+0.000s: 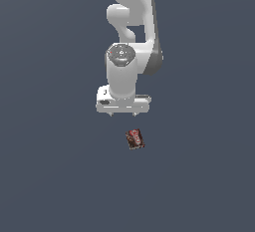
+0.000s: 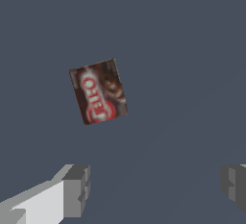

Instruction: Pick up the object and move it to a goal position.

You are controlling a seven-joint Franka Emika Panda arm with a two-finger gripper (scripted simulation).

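Note:
The object (image 1: 135,139) is a small flat dark brown box with red-and-white label markings. It lies on the dark grey surface, slightly turned. It also shows in the wrist view (image 2: 98,92), flat on the surface and apart from the fingers. My white gripper (image 1: 122,114) hangs above the surface, just behind the box and a little toward the exterior view's left. Its two grey fingertips (image 2: 77,189) stand wide apart with nothing between them. The gripper (image 2: 156,187) is open and empty.
A plain dark grey surface (image 1: 55,166) fills both views. The white arm (image 1: 130,32) rises at the back of the exterior view. No other objects show.

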